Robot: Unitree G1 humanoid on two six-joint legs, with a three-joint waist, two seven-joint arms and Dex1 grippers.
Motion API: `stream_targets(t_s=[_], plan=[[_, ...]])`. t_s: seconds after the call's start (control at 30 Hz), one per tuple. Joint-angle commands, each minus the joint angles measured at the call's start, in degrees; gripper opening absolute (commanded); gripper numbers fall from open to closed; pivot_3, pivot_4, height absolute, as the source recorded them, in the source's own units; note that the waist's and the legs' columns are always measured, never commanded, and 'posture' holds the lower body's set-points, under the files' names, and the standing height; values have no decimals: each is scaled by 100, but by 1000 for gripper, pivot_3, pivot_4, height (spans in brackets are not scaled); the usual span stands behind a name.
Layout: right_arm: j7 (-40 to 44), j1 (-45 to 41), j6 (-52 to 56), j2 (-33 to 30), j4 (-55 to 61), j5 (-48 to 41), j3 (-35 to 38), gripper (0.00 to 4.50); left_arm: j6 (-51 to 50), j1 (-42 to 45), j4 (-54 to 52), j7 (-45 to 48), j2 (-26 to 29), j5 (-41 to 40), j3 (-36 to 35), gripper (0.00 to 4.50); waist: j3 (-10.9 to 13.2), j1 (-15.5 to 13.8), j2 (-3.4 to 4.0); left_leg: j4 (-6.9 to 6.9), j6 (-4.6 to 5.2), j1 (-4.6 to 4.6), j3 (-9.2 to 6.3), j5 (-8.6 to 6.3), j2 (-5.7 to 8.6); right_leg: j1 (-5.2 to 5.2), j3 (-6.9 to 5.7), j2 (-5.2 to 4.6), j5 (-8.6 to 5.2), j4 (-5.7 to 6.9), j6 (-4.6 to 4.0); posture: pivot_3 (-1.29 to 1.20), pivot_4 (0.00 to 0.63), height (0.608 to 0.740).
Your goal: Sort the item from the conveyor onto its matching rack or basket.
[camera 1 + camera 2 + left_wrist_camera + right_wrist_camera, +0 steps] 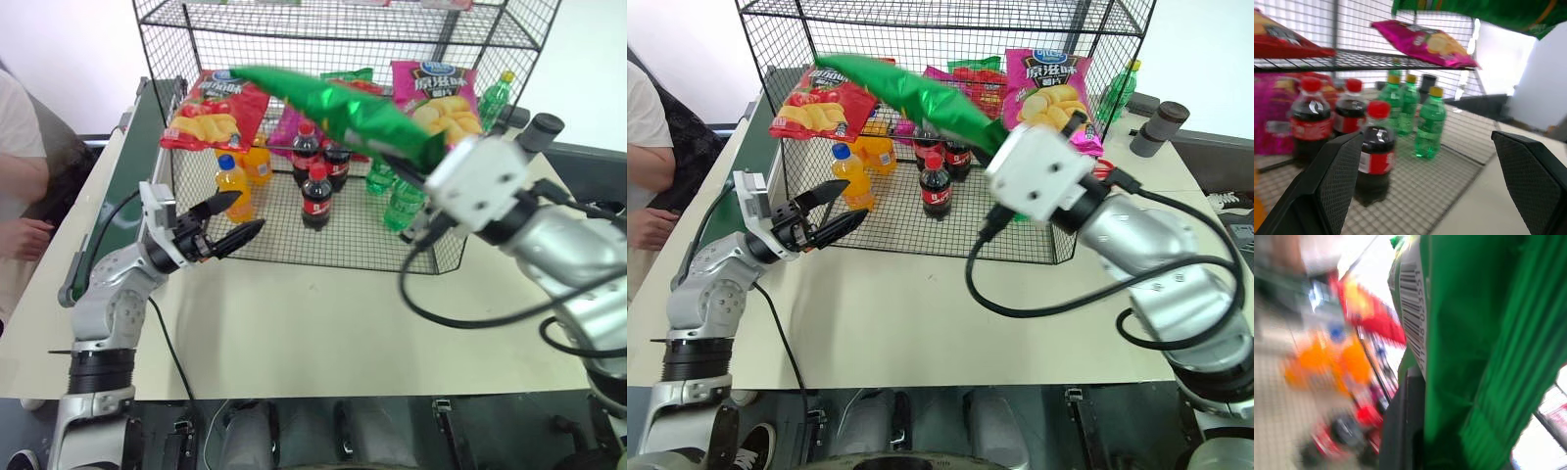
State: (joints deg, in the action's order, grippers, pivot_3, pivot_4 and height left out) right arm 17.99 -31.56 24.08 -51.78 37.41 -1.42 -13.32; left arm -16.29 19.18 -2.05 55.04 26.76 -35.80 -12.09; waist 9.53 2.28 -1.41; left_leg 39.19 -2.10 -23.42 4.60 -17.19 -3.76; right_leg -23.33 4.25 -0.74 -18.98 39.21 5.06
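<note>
The item, a glossy green chip bag (333, 108), hangs slanted in the air in front of the rack's middle tier. My right gripper (423, 162) is shut on its lower right end, and the bag's barcode side (1474, 333) lies close along one finger. The rack (343, 34) is a tall black wire cage at the back of the table. My left gripper (250, 211) stands open and empty at the rack's front left corner, pointing in toward the bottles. The conveyor (142, 127), a dark green belt, runs along the table's left edge.
On the rack lie a red chip bag (211, 108) and a pink one (436, 93). Orange bottles (235, 181), cola bottles (315, 196) and green bottles (397, 201) stand on its floor. A person (20, 176) is at the far left. The beige table (294, 323) lies in front.
</note>
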Motion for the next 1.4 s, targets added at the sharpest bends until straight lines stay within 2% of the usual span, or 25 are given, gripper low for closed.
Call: stream_targets(t_s=[0.03,0.13,0.2,0.4,0.8,1.0,1.03,1.1,1.3,1.4], plan=[[-273,-582,-182,230,-735,1625,-603,0,103,-109,-380,-260,-103,2,-35,4451,1,19,1,0,-1,1,8,1,2,-4,3,-2,0,5,0,0,150,740],[-402,-1088,-129,535,-1466,2685,-989,0,117,-283,-535,-378,-195,9,12,4451,0,35,2,0,-7,3,13,6,-3,-12,4,8,0,16,0,0,150,740],[-412,-1256,-69,793,-1925,3084,-1134,0,118,-361,-589,-429,-239,18,32,4451,0,27,3,-3,-11,3,13,8,-4,-16,5,8,0,21,-1,0,150,740],[-233,-1758,445,1841,-3233,3749,-1381,0,132,-392,-563,-621,-324,67,121,4451,0,26,3,-1,-21,2,14,14,-2,-14,3,6,1,22,-2,0,150,740],[-723,-2584,960,3572,-4271,3855,-1050,0,150,-550,-637,-713,-324,61,173,4451,0,55,3,-1,-50,4,11,30,-4,-18,-1,7,2,36,-2,0,150,740],[-912,-2848,735,3840,-4851,3763,-883,0,45,-494,-821,-869,-352,68,279,4451,-1,56,2,-1,-50,3,10,30,-2,-19,-4,2,2,40,-2,0,150,740],[-967,-2898,685,3854,-4953,3771,-866,812,2,-485,-860,-906,-355,47,283,4500,-1,53,2,0,-50,3,10,30,0,-18,-5,0,2,40,-2,0,150,740],[-998,-2941,638,3934,-5060,3693,-782,1463,-35,-475,-895,-942,-342,50,294,4500,-1,60,2,0,-50,3,10,30,0,-18,-5,0,2,40,-2,0,150,740],[-1101,-2971,629,4187,-5032,3529,-593,4443,-121,-468,-991,-1008,-298,85,311,4500,-1,170,2,-2,-52,3,9,31,-3,-20,-5,3,2,43,-2,0,150,740],[-975,-3007,498,4523,-4797,3239,-523,4482,-196,-483,-1054,-1102,-308,76,344,4500,-1,199,2,-2,-53,3,9,32,-4,-23,-3,5,2,49,-2,0,150,740]])
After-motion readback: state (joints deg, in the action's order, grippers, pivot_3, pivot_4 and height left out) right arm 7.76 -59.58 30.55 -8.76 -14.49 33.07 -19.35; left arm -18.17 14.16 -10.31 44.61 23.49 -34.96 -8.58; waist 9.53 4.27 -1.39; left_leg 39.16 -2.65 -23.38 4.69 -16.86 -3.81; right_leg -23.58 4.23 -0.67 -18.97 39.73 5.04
